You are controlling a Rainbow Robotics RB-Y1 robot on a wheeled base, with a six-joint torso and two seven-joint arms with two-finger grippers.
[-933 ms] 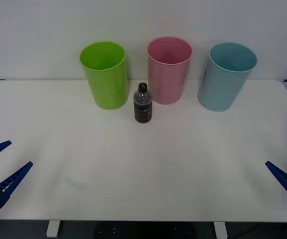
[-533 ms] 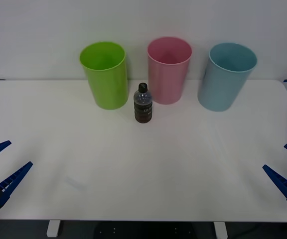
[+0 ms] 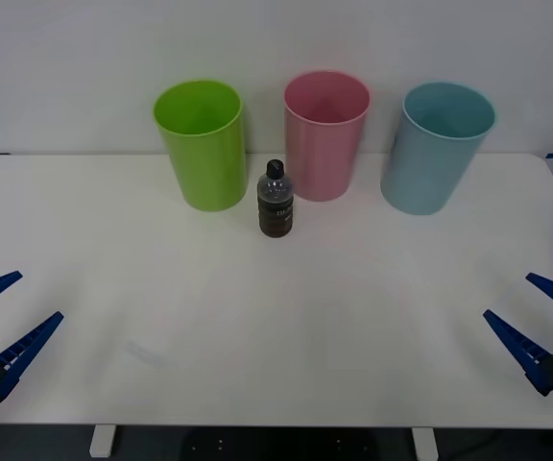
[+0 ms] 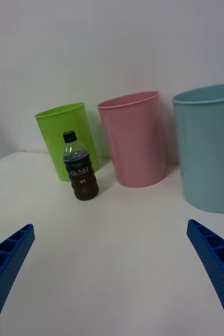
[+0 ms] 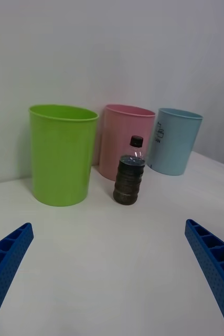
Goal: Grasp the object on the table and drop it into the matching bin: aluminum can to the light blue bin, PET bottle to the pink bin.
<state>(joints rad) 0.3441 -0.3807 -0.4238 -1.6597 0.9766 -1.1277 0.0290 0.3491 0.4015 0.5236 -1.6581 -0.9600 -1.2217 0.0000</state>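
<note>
Bottle (image 3: 276,200) stands upright on the white table (image 3: 353,288), in front of the gap between the green bin (image 3: 202,144) and pink bin (image 3: 325,134), near both; contact unclear. Label print in Korean. Blue bin (image 3: 437,146) cut off in my right wrist view. My left gripper (image 3: 0,322) and right gripper (image 3: 536,320), ribbed blue, are spread wide, holding nothing, raised at the near corners. Plain pale wall behind.
</note>
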